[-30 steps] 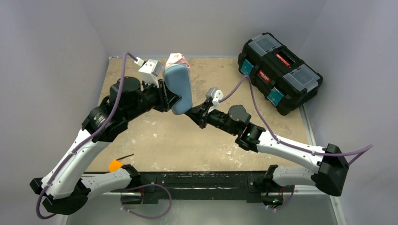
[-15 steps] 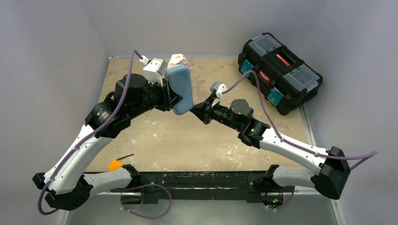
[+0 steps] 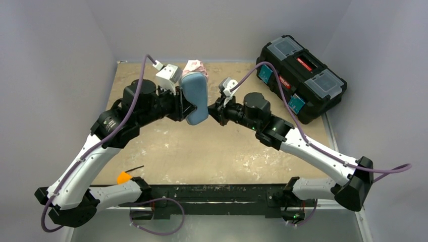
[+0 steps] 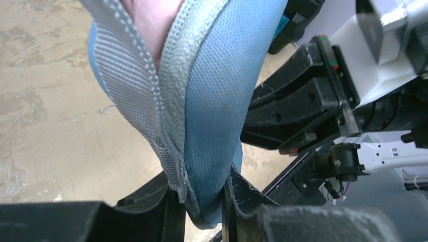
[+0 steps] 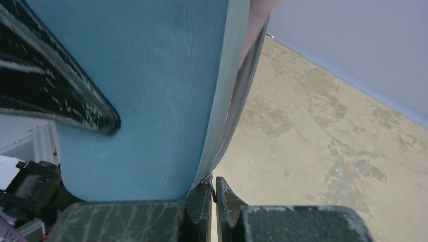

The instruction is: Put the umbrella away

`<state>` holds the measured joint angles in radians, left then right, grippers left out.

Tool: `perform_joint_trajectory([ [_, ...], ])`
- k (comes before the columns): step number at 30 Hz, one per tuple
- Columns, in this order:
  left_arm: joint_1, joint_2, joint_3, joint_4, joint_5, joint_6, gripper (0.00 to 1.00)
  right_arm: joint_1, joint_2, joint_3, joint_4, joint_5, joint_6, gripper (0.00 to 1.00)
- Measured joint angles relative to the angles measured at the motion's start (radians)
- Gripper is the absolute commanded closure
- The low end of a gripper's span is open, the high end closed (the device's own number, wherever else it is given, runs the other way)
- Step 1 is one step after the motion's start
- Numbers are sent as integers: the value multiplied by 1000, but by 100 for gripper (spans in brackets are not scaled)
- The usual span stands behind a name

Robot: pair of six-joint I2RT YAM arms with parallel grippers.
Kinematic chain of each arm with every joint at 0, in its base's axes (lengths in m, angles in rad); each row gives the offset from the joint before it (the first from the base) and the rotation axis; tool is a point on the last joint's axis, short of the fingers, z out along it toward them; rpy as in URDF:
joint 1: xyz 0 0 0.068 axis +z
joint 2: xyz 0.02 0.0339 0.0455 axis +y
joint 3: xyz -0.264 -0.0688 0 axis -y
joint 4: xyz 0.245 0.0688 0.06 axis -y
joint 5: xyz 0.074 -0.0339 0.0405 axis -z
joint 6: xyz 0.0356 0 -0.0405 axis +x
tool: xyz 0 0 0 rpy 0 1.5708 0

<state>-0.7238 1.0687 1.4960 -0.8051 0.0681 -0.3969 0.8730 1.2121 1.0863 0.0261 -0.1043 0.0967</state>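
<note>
Left tool (image 4: 202, 204): clamped on the case (image 4: 222, 91), at its lower end
Right tool (image 5: 213, 194): clenched on the zip pull (image 5: 206, 177)
Umbrella (image 4: 151, 20): inside case, pink fabric bulging beyond the left tool
Handling: likely light, squashy; hold the stiff shell, not fabric

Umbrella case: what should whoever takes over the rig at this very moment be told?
Left gripper: shut on the near end of the blue-grey case, holding it up off the table.
Right gripper: shut at the near end of the case's zip; whether it pinches the pull cannot be told.
Umbrella: in the case, pink fabric poking out of the far end.
Done: umbrella inserted.
Left: tuck the fabric in and close the gaping zip.
</note>
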Motion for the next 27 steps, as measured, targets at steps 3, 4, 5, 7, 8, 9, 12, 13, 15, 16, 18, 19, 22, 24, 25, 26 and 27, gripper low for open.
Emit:
perform_joint_trajectory([
  [3,3,-14,-34,5,23,15,100,-1,19,48,-48,2,-49,100],
  [4,4,-20,-45,8,26,16,100,-2,25,63,-64,4,-65,100],
  [5,4,-25,-56,8,31,18,100,-2,30,76,-77,5,-80,100],
  [7,4,-30,-70,8,38,19,100,-2,37,93,-95,6,-105,100],
  [8,4,-30,-74,9,40,20,100,-2,40,101,-104,7,-116,100],
  [9,4,-31,-77,10,42,19,100,-2,40,109,-114,8,-123,100],
  [12,5,-37,-89,20,49,19,100,-3,43,128,-133,10,-141,100],
  [13,5,-40,-92,21,52,19,100,-3,43,131,-134,10,-144,100],
  [15,5,-45,-94,23,53,19,100,-3,43,131,-131,10,-149,100],
  [16,5,-46,-94,23,53,19,100,-3,43,131,-131,9,-150,100],
  [18,5,-46,-94,23,53,20,100,-3,43,131,-127,8,-151,100],
  [19,5,-46,-94,23,53,21,100,-3,43,130,-124,8,-150,100],
  [22,6,-48,-101,31,57,23,100,-8,43,131,-124,4,-140,100],
  [24,8,-56,-130,57,65,23,100,-41,55,158,-150,-37,-105,100],
  [25,8,-61,-151,83,66,22,100,-66,77,208,-193,-65,-82,100],
  [26,11,-63,-172,117,64,21,100,-89,109,273,-235,-82,-66,100],
  [27,14,-66,-190,155,57,18,100,-106,144,347,-278,-93,-59,100],
])
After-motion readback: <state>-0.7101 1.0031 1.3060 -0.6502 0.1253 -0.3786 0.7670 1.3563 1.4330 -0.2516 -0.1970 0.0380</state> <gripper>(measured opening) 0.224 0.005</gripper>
